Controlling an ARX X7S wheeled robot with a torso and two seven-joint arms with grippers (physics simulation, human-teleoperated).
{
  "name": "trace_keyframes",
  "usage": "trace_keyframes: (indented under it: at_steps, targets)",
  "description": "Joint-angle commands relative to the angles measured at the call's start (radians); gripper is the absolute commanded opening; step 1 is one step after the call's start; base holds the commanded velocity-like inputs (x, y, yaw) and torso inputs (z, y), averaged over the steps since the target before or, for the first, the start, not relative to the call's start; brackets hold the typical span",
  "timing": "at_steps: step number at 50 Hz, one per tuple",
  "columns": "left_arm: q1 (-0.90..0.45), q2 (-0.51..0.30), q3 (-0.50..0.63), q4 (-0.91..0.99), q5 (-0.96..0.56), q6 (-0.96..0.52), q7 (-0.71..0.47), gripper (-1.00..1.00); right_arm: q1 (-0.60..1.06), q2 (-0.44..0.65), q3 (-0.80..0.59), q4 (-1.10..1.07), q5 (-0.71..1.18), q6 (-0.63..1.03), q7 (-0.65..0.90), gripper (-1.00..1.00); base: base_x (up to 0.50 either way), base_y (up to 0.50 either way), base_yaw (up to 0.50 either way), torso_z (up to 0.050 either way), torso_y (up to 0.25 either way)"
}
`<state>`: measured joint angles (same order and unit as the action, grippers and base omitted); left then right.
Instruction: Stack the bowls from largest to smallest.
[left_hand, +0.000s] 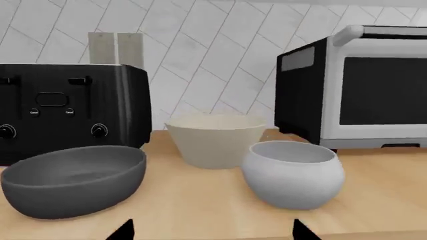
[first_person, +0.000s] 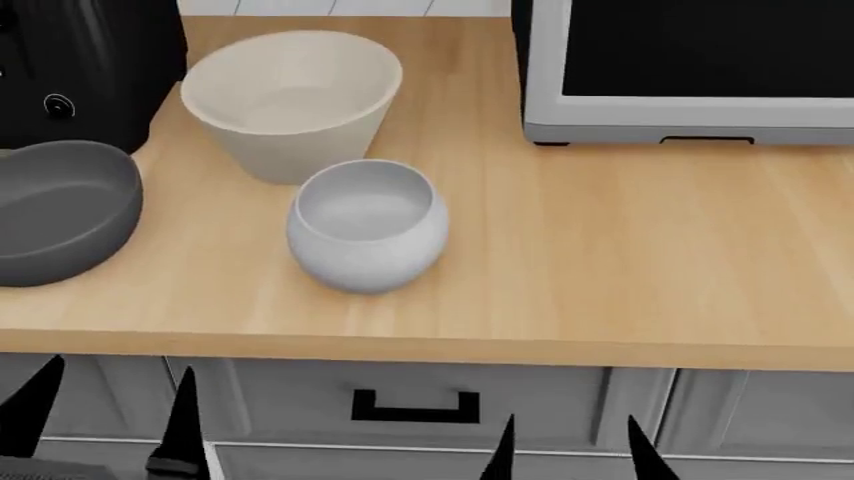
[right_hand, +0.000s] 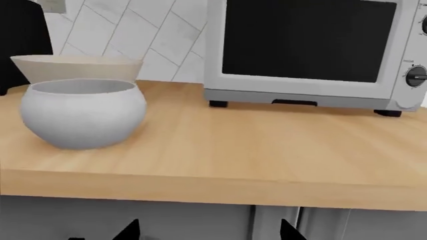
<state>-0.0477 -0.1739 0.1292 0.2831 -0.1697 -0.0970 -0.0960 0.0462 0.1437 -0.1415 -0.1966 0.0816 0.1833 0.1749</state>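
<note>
1. The black toaster (first_person: 80, 60), glossy and boxy with small round knobs, stands at the far left of the wooden countertop (first_person: 601, 250), well beyond the left gripper (first_person: 114, 415) and slightly to its left.
2. The dark grey bowl (first_person: 60, 210) is matte, shallow and oval with a smooth rounded wall. It sits on the counter in front of the toaster, ahead of the left gripper and apart from it.
3. The left gripper hangs below the counter's front edge. Its two dark, pointed fingertips are spread with a clear gap and hold nothing.
4. The cream bowl (first_person: 294, 100) has straight sides tapering to a narrow base and a dull, faintly grainy surface. It stands farthest back of the three, beyond and to the right of the left gripper.
5. The pale grey-white bowl (first_person: 367, 225) is globe-shaped with a rim that curves inward and a smooth matte skin. It stands just in front of the cream bowl, close to it, between the two grippers and ahead of both.
6. The right gripper (first_person: 567, 450) also hangs below the counter edge, by the grey drawer front (first_person: 400, 405) with its dark handle. Its fingertips are parted and empty.
7. The microwave (first_person: 687, 70), white-framed with a dark glossy door, stands far ahead of the right gripper.
</note>
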Motion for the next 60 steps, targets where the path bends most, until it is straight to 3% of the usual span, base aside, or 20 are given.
trace_keyframes:
  at_steps: [1, 5, 13, 21, 24, 31, 47, 60]
  targets:
    - [-0.135, -0.092, -0.031, 0.304, -0.05, -0.253, -0.016, 1.0, 0.078, 0.043, 0.006, -0.188, 0.005, 0.214, 0.016, 1.0, 0.0, 0.0, 0.0, 0.0, 0.0]
    - [-0.242, -0.129, -0.089, 0.422, -0.13, -0.41, -0.026, 1.0, 0.167, 0.062, 0.024, -0.259, 0.03, 0.345, 0.006, 1.0, 0.0, 0.0, 0.0, 0.0, 0.0]
    - [-0.419, -0.166, -0.188, 0.519, -0.268, -0.577, -0.043, 1.0, 0.314, 0.084, 0.063, -0.264, 0.083, 0.465, -0.02, 1.0, 0.0, 0.0, 0.0, 0.0, 0.0]
    - [-0.663, -0.2, -0.204, 0.468, -0.324, -0.652, -0.028, 1.0, 0.471, 0.103, 0.063, -0.194, 0.102, 0.543, -0.044, 1.0, 0.0, 0.0, 0.0, 0.0, 0.0]
    - [-0.746, -0.165, -0.261, 0.429, -0.418, -0.696, -0.03, 1.0, 0.522, 0.108, 0.061, -0.15, 0.103, 0.555, -0.051, 1.0, 0.0, 0.0, 0.0, 0.0, 0.0]
    - [-0.898, -0.213, -0.238, 0.352, -0.4, -0.724, -0.015, 1.0, 0.619, 0.123, 0.06, -0.111, 0.109, 0.605, -0.06, 1.0, 0.0, 0.0, 0.0, 0.0, 0.0]
    - [-0.897, -0.238, -0.22, 0.408, -0.387, -0.715, -0.022, 1.0, 0.623, 0.138, 0.037, -0.149, 0.102, 0.623, -0.053, 1.0, 0.0, 0.0, 0.0, 0.0, 0.0]
    - [-0.895, -0.245, -0.226, 0.43, -0.403, -0.728, -0.032, 1.0, 0.621, 0.147, 0.01, -0.155, 0.094, 0.624, -0.051, 1.0, 0.0, 0.48, 0.0, 0.0, 0.0]
